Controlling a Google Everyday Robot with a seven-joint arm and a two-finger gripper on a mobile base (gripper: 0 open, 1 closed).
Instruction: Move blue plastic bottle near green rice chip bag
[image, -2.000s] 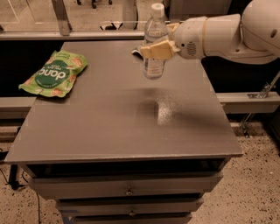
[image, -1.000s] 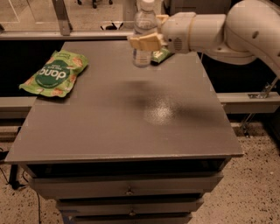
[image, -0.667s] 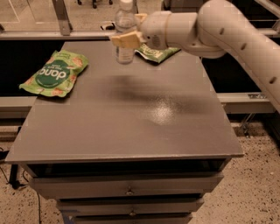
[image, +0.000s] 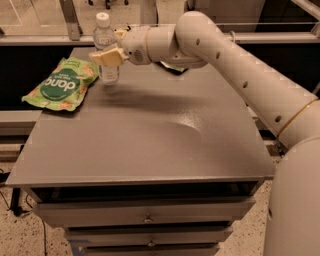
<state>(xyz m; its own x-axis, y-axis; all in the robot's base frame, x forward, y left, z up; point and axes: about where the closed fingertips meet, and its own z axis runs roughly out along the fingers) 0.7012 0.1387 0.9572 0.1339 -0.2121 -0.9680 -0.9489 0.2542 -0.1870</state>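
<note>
A: Where is the clear, bluish plastic water bottle with the white cap?

B: Upright, just beside the bright green snack bag printed with "dang", off the bag's far right corner. The two are very close, but I cannot tell if they touch.

A: And the two-finger gripper?

B: At the bottle's middle, right beside that green bag and higher than it. Its beige fingers are clamped across the label band, grasping the bottle.

A: Is the bottle standing on the surface?

B: Its base sits low over the flat grey tabletop, level with the bag's middle. Whether it rests there or hangs just above, I cannot tell.

A: How does the bag lie?

B: Flat, near the table's far left corner, lettering upside down in the camera view.

A: The arm?

B: The white jointed arm reaches in from the right, well apart from the bag except at the gripper. Grey drawers sit under the tabletop.
</note>
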